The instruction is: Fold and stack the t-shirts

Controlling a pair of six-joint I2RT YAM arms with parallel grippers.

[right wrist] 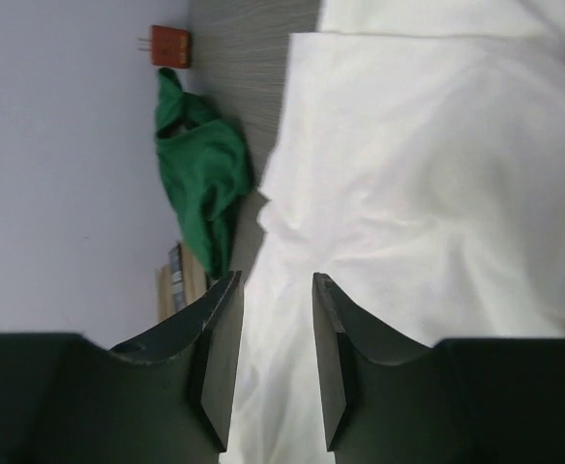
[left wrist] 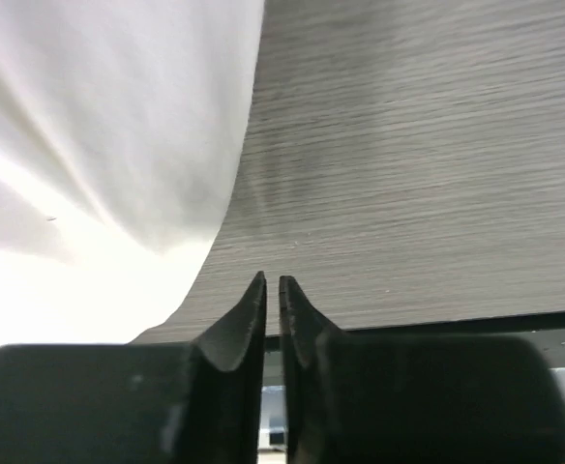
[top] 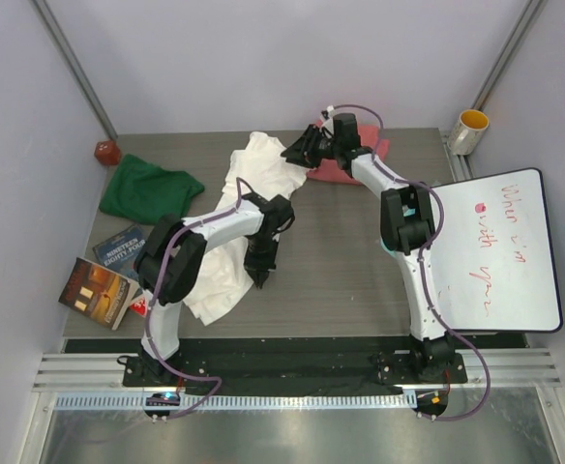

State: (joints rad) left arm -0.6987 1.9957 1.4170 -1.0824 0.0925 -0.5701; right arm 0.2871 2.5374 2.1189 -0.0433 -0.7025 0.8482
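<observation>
Evidently white t-shirt (top: 263, 169) being spread for folding; left gripper (left wrist: 272, 282) nearly clenched, empty, beside its edge; right gripper (right wrist: 277, 280) parted, empty, above it; edge grasp being required next.

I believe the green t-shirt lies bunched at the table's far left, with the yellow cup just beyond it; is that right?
Not quite: what sits just beyond the green t-shirt is a small red-orange block; the yellow cup stands at the far right corner. The shirt does lie bunched at the far left, as the top external view shows.
</observation>
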